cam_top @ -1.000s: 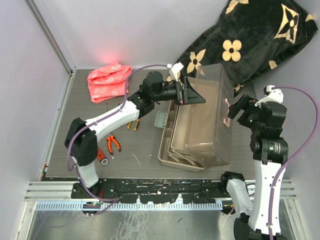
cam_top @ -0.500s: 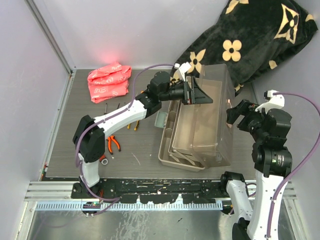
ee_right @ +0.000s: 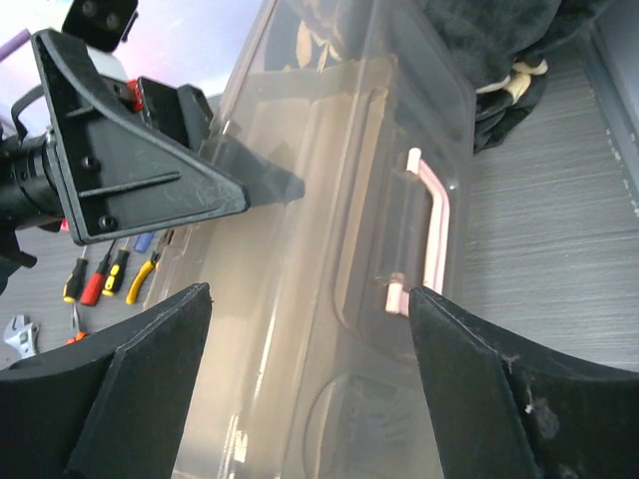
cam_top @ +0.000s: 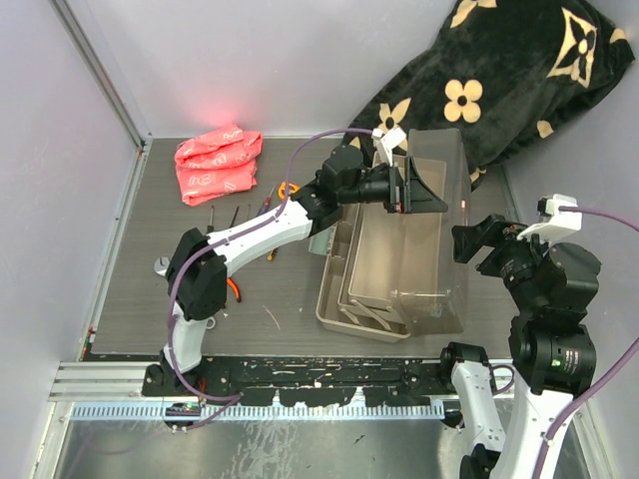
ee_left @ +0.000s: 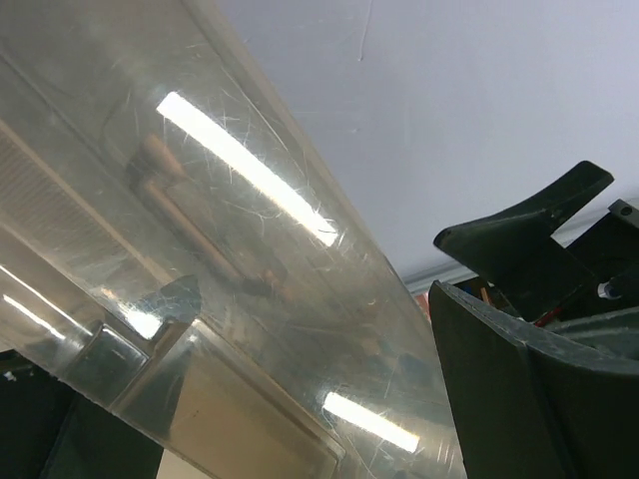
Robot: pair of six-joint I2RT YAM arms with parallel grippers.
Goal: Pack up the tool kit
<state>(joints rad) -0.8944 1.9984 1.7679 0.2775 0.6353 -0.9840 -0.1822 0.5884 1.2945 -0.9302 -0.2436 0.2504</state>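
Note:
The brown see-through toolbox (cam_top: 344, 299) lies open, its beige trays showing inside. Its lid (cam_top: 439, 230) stands almost upright along the right side. My left gripper (cam_top: 424, 192) is open and reaches over the box, its fingers (ee_left: 519, 389) on either side of the lid's (ee_left: 200, 200) clear wall. My right gripper (cam_top: 469, 239) hangs open just right of the lid, apart from it. In the right wrist view the right gripper (ee_right: 310, 292) faces the beige handle (ee_right: 436, 225). Screwdrivers (ee_right: 95, 277), yellow pliers (ee_right: 145, 275) and a grey wrench (ee_right: 15, 331) lie left of the box. Orange pliers (cam_top: 232, 289) peek from behind the left arm.
A pink-red bag (cam_top: 218, 162) lies at the back left. The black flower-patterned blanket (cam_top: 499, 70) is heaped behind the box at the back right. Grey walls close in the left, back and right sides.
My left gripper has moved right across the box, and the lid has moved only a little. The right arm has risen a little.

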